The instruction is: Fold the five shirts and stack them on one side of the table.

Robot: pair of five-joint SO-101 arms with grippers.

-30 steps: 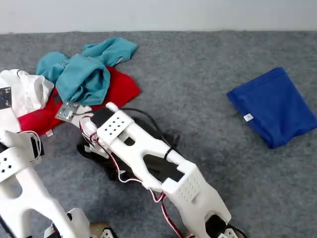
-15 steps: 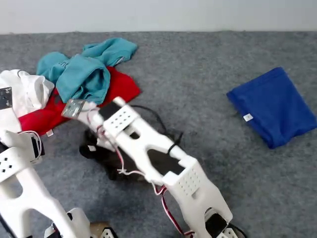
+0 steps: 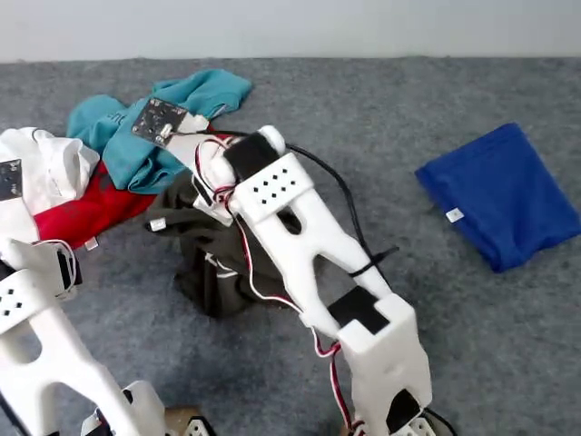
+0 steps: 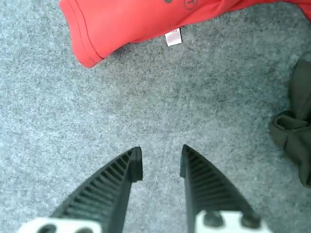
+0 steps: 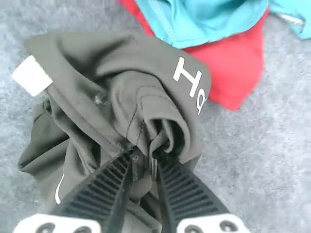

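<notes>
My right gripper (image 5: 144, 160) is shut on a fold of the dark olive shirt (image 5: 121, 111), lifting it off the carpet; from above that shirt (image 3: 213, 259) hangs under the right arm near the pile. The pile at the back left holds a teal shirt (image 3: 163, 123), a red shirt (image 3: 91, 213) and a white shirt (image 3: 36, 177). A folded blue shirt (image 3: 499, 195) lies at the right. My left gripper (image 4: 160, 165) is open over bare carpet, just short of the red shirt's hem (image 4: 126, 29).
Grey carpet (image 3: 381, 118) covers the table, with free room in the middle and back right. The left arm's white body (image 3: 41, 354) stands at the front left. A corner of the olive shirt (image 4: 296, 131) lies beside the left gripper.
My right arm has swung toward the back with the olive shirt in its grip, pulling the cloth up and stretching it out toward the pile. The left arm has stayed put.
</notes>
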